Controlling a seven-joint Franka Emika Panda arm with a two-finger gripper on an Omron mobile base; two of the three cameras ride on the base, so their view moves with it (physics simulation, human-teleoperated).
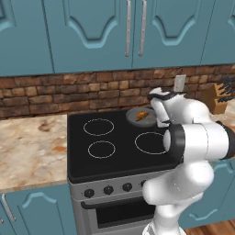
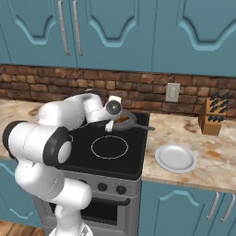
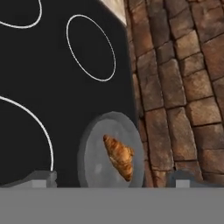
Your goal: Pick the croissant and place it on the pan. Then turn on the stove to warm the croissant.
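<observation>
The golden croissant (image 3: pixel 119 156) lies inside the round grey pan (image 3: pixel 89 148), which sits at the back right of the black stove (image 1: pixel 114 156) close to the brick wall. It is also in the croissant (image 1: pixel 142 114) in pan (image 1: pixel 134 118) spot of the left base view, and the pan (image 2: pixel 132 122) shows its thin handle pointing right. My gripper (image 3: pixel 116 178) hovers just above the pan's near side, open, its fingertips (image 3: pixel 41 178) spread wide with nothing between them. From the sides, the gripper (image 1: pixel 161 123) (image 2: pixel 109 125) hangs beside the pan. Dark knobs (image 1: pixel 108 189) line the grey front panel.
A white plate (image 2: pixel 175 158) rests on the counter right of the stove. A knife block (image 2: pixel 213 117) stands further right by the wall, to the right of an outlet (image 2: pixel 172 92). Teal cabinets hang overhead. My own arm crosses above the front right burner (image 2: pixel 109 147).
</observation>
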